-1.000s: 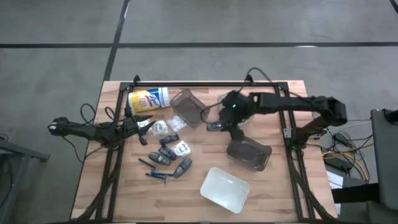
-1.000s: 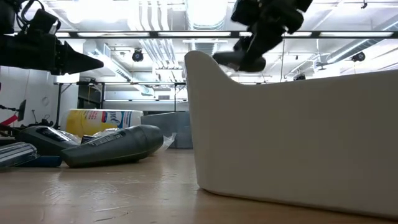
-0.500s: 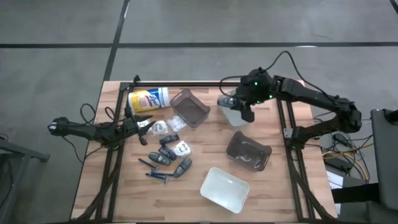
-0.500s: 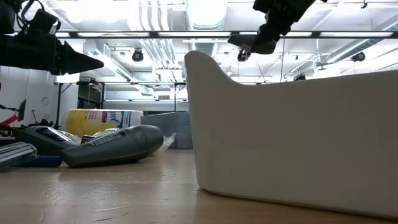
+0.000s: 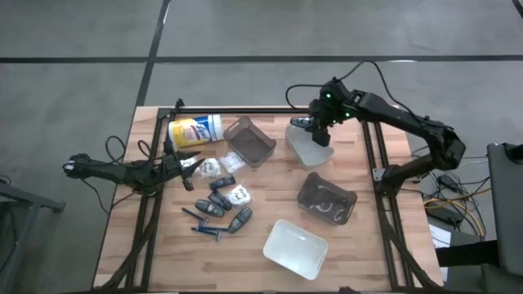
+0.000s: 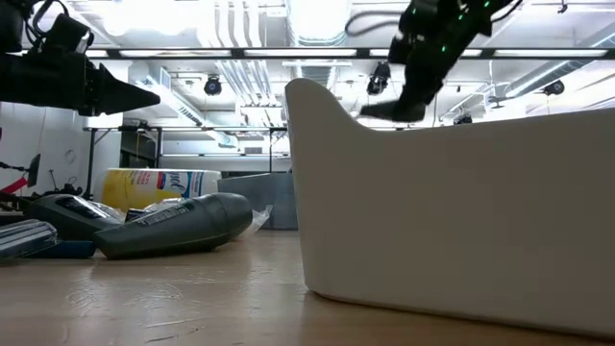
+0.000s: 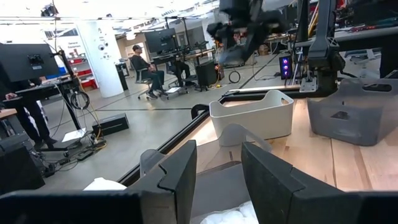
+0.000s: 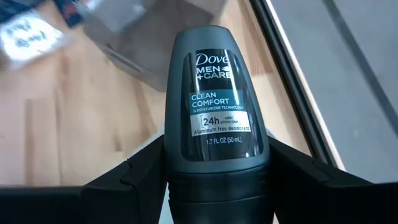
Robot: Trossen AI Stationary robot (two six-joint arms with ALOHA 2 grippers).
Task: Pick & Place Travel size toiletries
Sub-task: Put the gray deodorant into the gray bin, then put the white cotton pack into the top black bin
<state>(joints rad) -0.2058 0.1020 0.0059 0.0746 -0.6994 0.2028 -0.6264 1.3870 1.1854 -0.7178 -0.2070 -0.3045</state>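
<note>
Dark grey deodorant stick (image 8: 217,112) clamped in right claw (image 5: 315,124) over clear bin (image 5: 309,148), left claw (image 5: 181,161) part-open, empty.

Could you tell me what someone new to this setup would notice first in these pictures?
First, the right gripper raised over the clear bin at the table's far edge, its fingers clamped on a dark grey roll-on deodorant. Next, the cluster of small toiletries on the table's left half, near the waiting left gripper.
</note>
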